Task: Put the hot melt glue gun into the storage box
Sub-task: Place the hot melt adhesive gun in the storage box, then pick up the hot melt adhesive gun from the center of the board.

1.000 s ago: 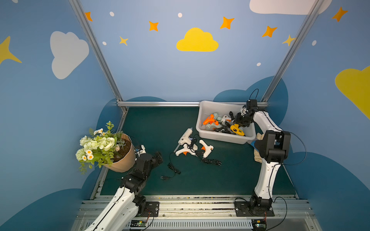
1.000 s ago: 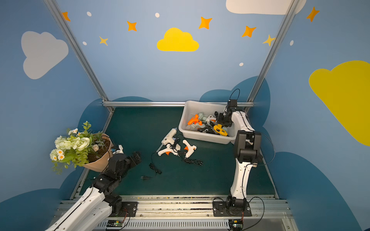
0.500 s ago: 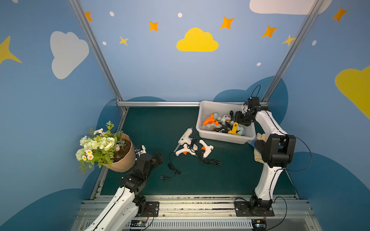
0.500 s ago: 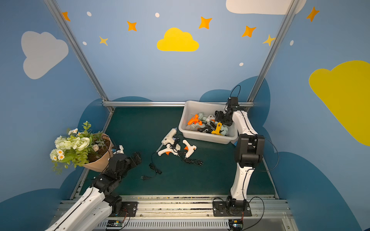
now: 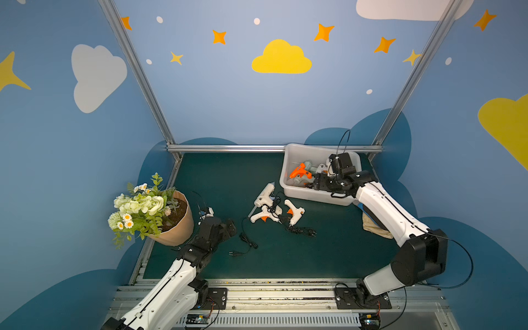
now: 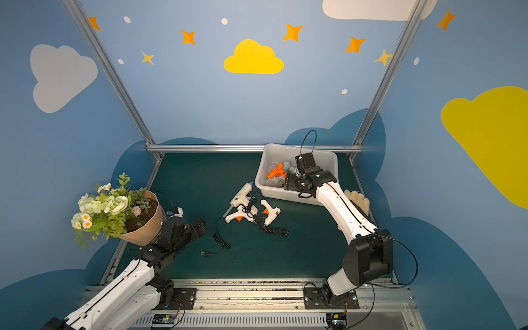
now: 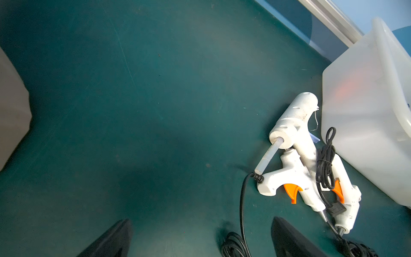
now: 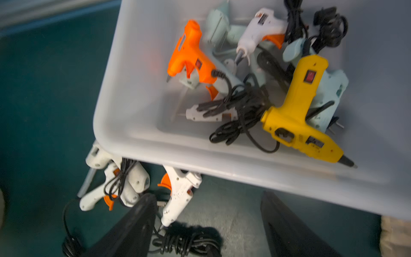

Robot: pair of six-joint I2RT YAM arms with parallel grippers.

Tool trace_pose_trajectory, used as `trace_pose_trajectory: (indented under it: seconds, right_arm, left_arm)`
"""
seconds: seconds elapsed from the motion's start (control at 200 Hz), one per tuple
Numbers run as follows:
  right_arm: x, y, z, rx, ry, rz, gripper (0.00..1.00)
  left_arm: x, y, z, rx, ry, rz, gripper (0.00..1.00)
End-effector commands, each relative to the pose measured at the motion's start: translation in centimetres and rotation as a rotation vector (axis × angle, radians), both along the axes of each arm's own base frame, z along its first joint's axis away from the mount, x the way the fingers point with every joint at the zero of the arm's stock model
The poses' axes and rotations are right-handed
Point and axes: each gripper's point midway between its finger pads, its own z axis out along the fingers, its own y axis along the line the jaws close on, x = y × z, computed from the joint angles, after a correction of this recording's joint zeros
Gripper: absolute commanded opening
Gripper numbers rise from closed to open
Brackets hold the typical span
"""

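Observation:
The storage box [image 5: 295, 155] [image 6: 271, 160] stands at the back right of the green mat and holds several glue guns. Among them, in the right wrist view, lie a yellow glue gun [image 8: 300, 106] and an orange glue gun [image 8: 189, 57] [image 5: 298, 173] with tangled cords. My right gripper [image 5: 318, 183] [image 8: 206, 193] hovers open over the box's near rim, with nothing between its fingers. Three white glue guns [image 5: 265, 197] [image 5: 264, 215] [image 5: 294, 214] lie on the mat in front of the box. My left gripper [image 5: 228, 225] [image 7: 201, 220] rests open at the front left, empty.
A tilted flower pot [image 5: 177, 220] sits at the mat's left edge beside the left arm. Black cords [image 5: 245, 240] [image 5: 300, 230] trail from the white guns toward the front. A beige glove [image 6: 357, 200] lies right of the box, under the right arm.
My right gripper has opened and let go of the yellow glue gun, which now lies in the box. It has drawn back toward the box's near rim. The left arm has moved slightly.

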Motion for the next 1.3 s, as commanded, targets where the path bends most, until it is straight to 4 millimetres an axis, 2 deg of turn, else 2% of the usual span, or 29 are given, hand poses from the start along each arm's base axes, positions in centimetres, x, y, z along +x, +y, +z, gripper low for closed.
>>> trace_pose_trajectory:
  seconds: [0.0,0.12,0.215,0.35,0.786,0.886,1.237,1.292]
  right_arm:
    - [-1.7,0.3,-1.2,-0.069,-0.027,-0.071,0.86]
    - [-4.3,2.0,-3.5,-0.114,0.013,-0.038,0.98]
    - [-5.6,2.7,-5.4,-0.134,0.063,-0.034,0.98]
    - [-6.4,4.0,-8.1,-0.155,0.143,-0.023,0.98]
    - [-5.3,7.6,-14.2,-0.197,0.325,0.021,0.98]
    - [-5.2,7.5,-15.0,-0.208,0.328,0.007,0.98]
    - [-5.3,4.9,-16.1,-0.28,0.325,-0.065,0.98]
    - [-5.4,4.5,-16.3,-0.282,0.332,-0.072,0.92]
  left_arm:
    - [0.8,-0.4,1.5,-0.02,-0.041,-0.012,1.0]
    - [0.8,-0.4,1.3,-0.026,-0.043,-0.007,1.0]
    - [0.7,-0.5,1.1,-0.037,-0.041,-0.007,1.0]
    - [0.7,-0.7,1.2,-0.042,-0.039,-0.014,1.0]
    - [0.5,-0.4,0.9,-0.031,-0.035,-0.005,1.0]
    - [0.5,-0.3,0.9,-0.026,-0.034,-0.005,1.0]
    - [0.7,-0.4,1.0,-0.029,-0.035,-0.006,1.0]
    - [0.7,-0.4,1.1,-0.028,-0.035,-0.007,1.0]
